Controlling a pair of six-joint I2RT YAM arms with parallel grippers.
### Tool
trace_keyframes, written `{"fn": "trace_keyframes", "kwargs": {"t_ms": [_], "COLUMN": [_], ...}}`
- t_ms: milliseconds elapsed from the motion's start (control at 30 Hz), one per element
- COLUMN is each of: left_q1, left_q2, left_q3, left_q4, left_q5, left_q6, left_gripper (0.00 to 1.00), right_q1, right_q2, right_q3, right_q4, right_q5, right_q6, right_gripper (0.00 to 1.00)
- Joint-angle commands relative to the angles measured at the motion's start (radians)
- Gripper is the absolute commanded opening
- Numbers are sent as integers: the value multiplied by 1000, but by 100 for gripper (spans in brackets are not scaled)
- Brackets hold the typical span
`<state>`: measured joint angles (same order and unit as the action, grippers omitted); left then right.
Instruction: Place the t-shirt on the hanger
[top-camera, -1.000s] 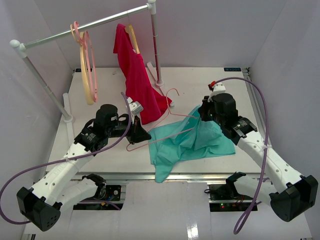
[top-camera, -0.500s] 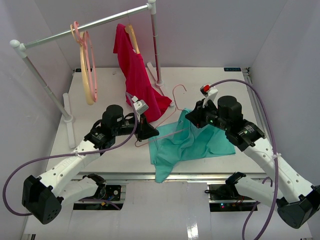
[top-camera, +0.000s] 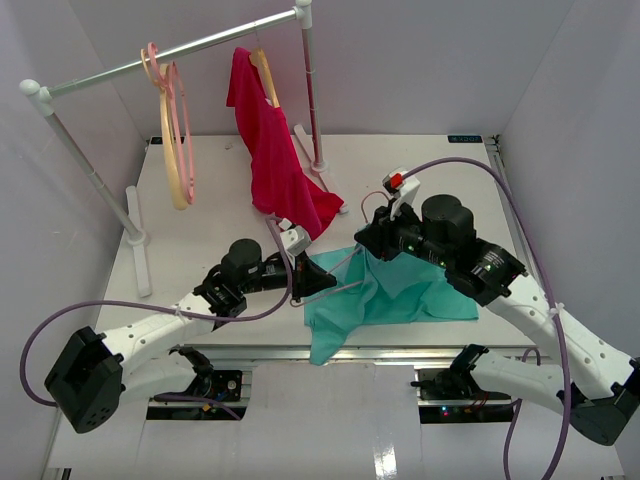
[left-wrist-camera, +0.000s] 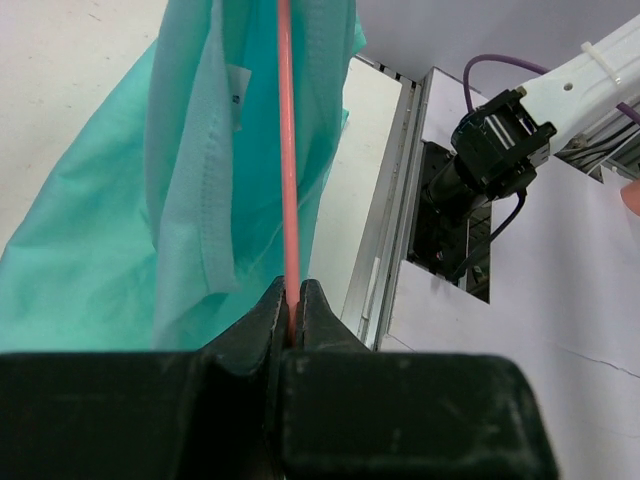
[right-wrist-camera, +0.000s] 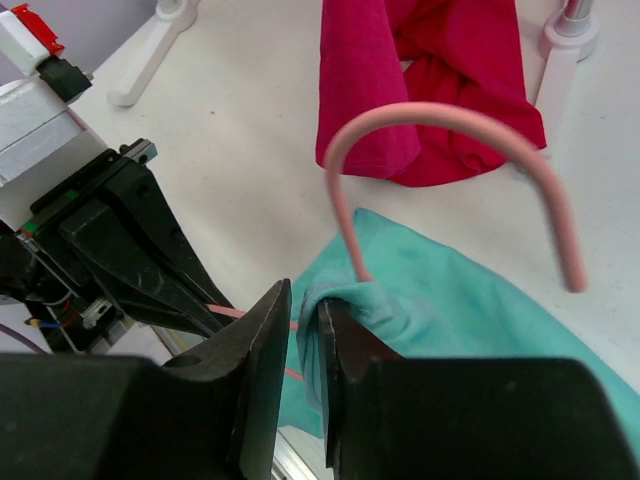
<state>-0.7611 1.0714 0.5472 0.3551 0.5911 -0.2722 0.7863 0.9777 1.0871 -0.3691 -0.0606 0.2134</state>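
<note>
Top view: left arm lies low, reaching from the lower left to frame centre. Left gripper (top-camera: 325, 283) sits at the t-shirt's (top-camera: 400, 298) left edge, jaws clamped tight on the hanger's (left-wrist-camera: 285, 150) thin pink bar. Right arm arches in from the lower right, wrist pointing left. Right gripper (right-wrist-camera: 305, 322) is nearly closed, pinching bunched teal cloth at the hook's base. The shirt is rumpled at lower centre, draped over the hanger, with one corner over the table's (top-camera: 200, 200) near edge.

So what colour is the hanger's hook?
The hook is light pink; the right wrist view shows it best.
</note>
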Motion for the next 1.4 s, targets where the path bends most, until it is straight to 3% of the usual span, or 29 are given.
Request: {"fn": "trace_keyframes", "kwargs": {"t_ms": [0,133,400,567,733,900,1000,1100,1167,1267,1300,1333,1367], "left_q1": [-7,-7,-7,-7,-7,-7,-7,-7,-7,-7,-7,-7,-7], "left_q2": [-85,-150,-217,-211,-205,-218,-223,-220,-207,-180,-173,-164,-159], "left_q3": [-76,-120,-184,-196,-184,-166,-145,-130,-117,-48,-38,-3,52], "left_q4": [205,206,236,280,274,279,270,265,263,209,183,151,94], "left_q5": [7,10,33,75,105,157,175,179,175,146,121,90,48], "left_q6": [-8,-16,-39,-53,-45,-51,-56,-56,-56,-56,-60,-70,-84], "left_gripper": [0,0,0,0,0,0,0,0,0,0,2,14,36], "right_q1": [13,15,16,16,16,16,16,16,16,16,16,16,16], "right_q2": [-77,-129,-186,-141,-71,-40,-25,-38,-50,-65,-73,-82,-95], "right_q3": [-22,-29,30,38,54,28,27,-9,-26,-53,-59,-68,-72], "right_q4": [27,8,-60,-118,-149,-71,-64,-37,-14,52,61,82,101], "right_q5": [122,125,-31,-249,-320,-391,-430,-439,-473,-493,-479,-416,-332], "right_q6": [-57,-127,-274,-391,-451,-447,-442,-431,-415,-389,-374,-356,-334], "right_gripper": [35,50,63,64,63,59,51,32,10,8,8,8,8]}}
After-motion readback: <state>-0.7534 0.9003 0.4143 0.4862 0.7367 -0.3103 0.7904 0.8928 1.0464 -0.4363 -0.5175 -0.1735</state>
